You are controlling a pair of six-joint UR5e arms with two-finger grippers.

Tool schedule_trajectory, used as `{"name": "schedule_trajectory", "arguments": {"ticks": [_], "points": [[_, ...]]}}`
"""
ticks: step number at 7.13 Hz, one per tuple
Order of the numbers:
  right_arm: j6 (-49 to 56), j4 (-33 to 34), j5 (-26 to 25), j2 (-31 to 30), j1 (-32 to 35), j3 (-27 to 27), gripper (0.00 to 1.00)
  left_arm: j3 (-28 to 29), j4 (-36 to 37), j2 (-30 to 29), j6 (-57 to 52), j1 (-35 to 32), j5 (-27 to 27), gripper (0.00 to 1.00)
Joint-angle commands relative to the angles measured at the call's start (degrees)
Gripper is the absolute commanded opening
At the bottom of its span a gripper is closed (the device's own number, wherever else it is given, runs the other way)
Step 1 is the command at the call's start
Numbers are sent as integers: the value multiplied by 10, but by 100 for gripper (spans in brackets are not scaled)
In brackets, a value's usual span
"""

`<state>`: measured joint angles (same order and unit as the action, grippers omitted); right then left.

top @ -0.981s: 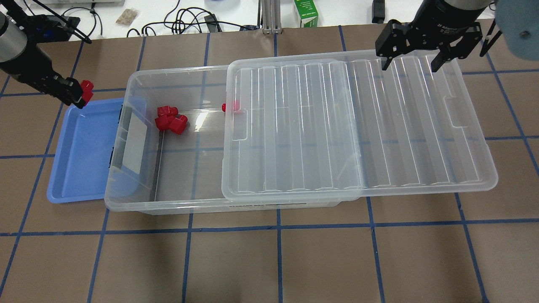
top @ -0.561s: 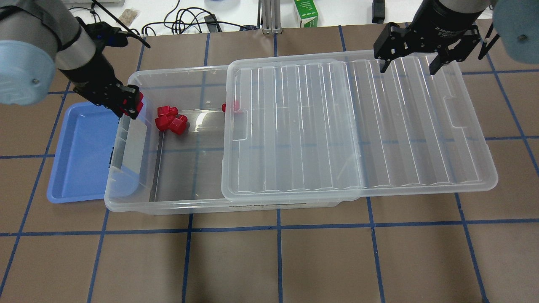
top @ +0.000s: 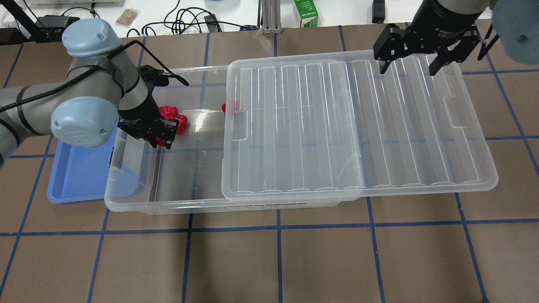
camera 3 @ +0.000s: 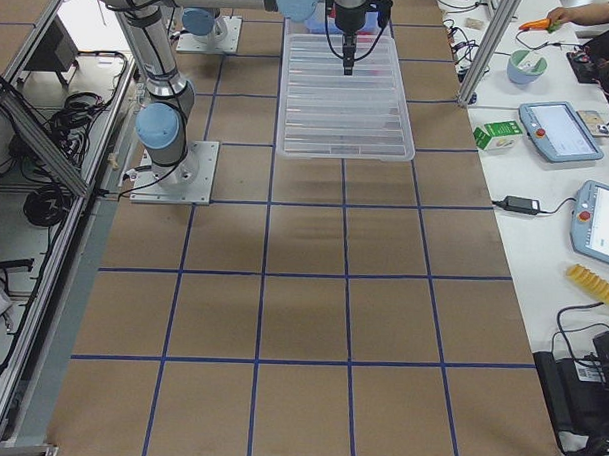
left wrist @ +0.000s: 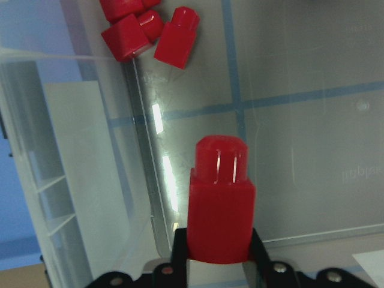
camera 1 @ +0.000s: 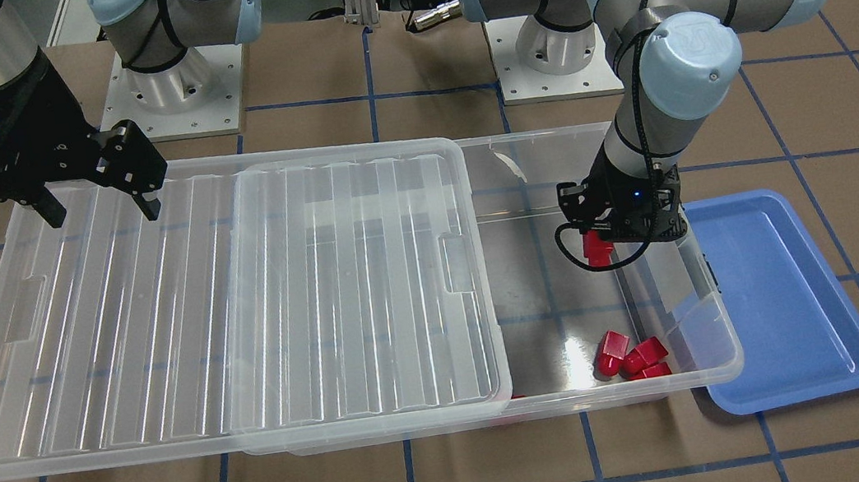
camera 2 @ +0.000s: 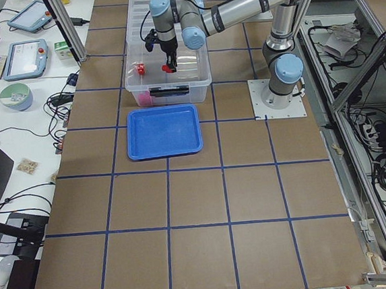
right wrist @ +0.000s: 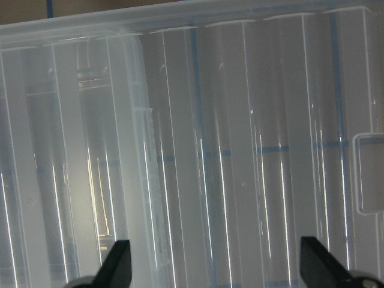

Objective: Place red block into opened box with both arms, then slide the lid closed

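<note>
My left gripper point(top: 159, 138) is shut on a red block point(left wrist: 221, 204), peg pointing away from the fingers. It hangs over the uncovered end of the clear box point(top: 168, 208), just inside the wall near the tray. In the front view this held red block point(camera 1: 595, 247) shows under the left gripper point(camera 1: 605, 241). Three more red blocks point(camera 1: 632, 357) lie clustered on the box floor. The ribbed lid point(top: 358, 126) rests on the box, slid partway off toward my right. My right gripper point(top: 408, 65) stands open above the lid's far edge, holding nothing.
A shallow blue tray point(top: 80, 168) lies against the box's end on my left, with nothing in it. One further red block point(top: 229, 106) sits by the box's far wall at the lid's edge. Cables and a green carton point(top: 306, 12) lie beyond the table.
My left arm has carried the red block from above the tray's far corner rightward, over the box wall, into the uncovered end. The right gripper has barely moved.
</note>
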<state>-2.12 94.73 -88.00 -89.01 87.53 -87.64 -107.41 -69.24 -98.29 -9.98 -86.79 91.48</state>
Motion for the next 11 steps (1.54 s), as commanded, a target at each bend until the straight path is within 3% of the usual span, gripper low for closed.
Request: {"name": "schedule_trajectory", "arguments": {"ticks": [1,2,3,4,5,6,8,9,11], "points": [[0,-4,-1,-3,0,-2,100,-72,121,-36,1,-4,-1,11],[0,-5,-1,-3,-1,-2,100,-89,153,-50,0,-4,-5,12],[8,-4,-2,-2,-1,-6,100,-94,155,-63,-4,-2,-2,29],[10,-5,-1,-2,-3,-7,100,-94,156,-69,3,-1,-2,91],[12,-4,-2,-1,-6,-7,100,-83,160,-50,0,-3,1,100],[49,-4,-5,1,-13,-7,100,-43,128,-31,0,-4,2,100],[134,-4,-9,1,-66,-7,100,140,-119,4,4,-13,-3,100],[188,-8,-7,1,-115,-8,100,202,-186,23,9,-23,0,100],[267,-10,-20,10,-200,-15,100,225,-216,63,9,-44,3,100]]}}
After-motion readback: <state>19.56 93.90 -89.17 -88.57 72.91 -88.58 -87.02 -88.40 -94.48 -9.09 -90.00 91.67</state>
